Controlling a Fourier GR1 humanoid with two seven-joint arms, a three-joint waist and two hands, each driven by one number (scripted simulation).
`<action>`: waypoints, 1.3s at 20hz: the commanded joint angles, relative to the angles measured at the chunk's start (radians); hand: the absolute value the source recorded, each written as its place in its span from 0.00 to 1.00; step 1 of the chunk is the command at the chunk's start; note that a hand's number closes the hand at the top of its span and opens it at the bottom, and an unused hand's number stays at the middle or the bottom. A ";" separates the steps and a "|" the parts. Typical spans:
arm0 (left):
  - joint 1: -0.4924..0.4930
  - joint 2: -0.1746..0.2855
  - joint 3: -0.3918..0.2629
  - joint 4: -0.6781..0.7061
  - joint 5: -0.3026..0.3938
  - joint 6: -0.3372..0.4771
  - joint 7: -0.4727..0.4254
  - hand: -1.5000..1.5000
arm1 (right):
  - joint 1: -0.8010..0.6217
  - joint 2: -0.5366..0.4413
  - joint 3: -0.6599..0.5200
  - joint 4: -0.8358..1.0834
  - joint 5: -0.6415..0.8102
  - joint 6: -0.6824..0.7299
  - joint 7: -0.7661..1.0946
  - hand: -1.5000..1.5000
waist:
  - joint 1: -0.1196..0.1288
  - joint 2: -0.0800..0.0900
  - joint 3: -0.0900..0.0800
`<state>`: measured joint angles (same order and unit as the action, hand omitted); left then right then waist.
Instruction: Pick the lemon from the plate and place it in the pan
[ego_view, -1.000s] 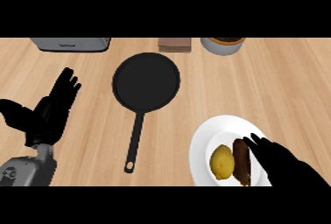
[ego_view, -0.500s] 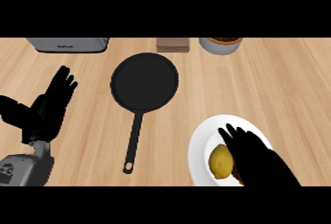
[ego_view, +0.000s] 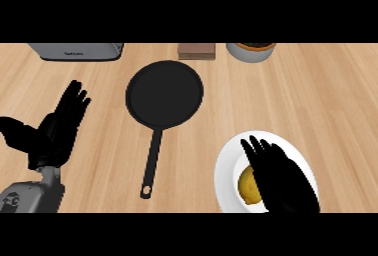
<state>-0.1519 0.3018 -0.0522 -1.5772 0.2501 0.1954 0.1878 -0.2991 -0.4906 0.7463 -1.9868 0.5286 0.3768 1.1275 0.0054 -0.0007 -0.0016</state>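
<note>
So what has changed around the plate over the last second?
The right hand slid leftward over the plate, covering the brown item that lay beside the lemon. It now overlaps the lemon's right side with fingers straight, and nothing is taken hold of yet. The lemon, the pan and the open left hand resting at the left stayed put.
</note>
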 joint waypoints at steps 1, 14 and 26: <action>-0.021 -0.002 0.003 0.002 -0.012 0.001 0.018 0.50 | -0.002 0.058 0.006 0.072 0.033 0.062 0.147 0.00 | -0.004 0.000 0.001; 0.032 -0.054 -0.003 -0.062 -0.074 0.019 0.048 0.50 | 0.058 0.151 -0.078 0.255 0.172 0.057 -0.069 0.00 | -0.003 0.000 0.002; -0.039 -0.074 0.065 -0.017 -0.099 -0.027 0.058 0.50 | 0.091 0.222 -0.212 0.424 0.265 0.046 -0.307 0.00 | -0.005 0.001 0.002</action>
<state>-0.1582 0.2379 0.0019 -1.5974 0.1743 0.1556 0.2201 -0.2005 -0.2632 0.5922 -1.6328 0.7866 0.4128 0.8940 0.0012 -0.0001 0.0000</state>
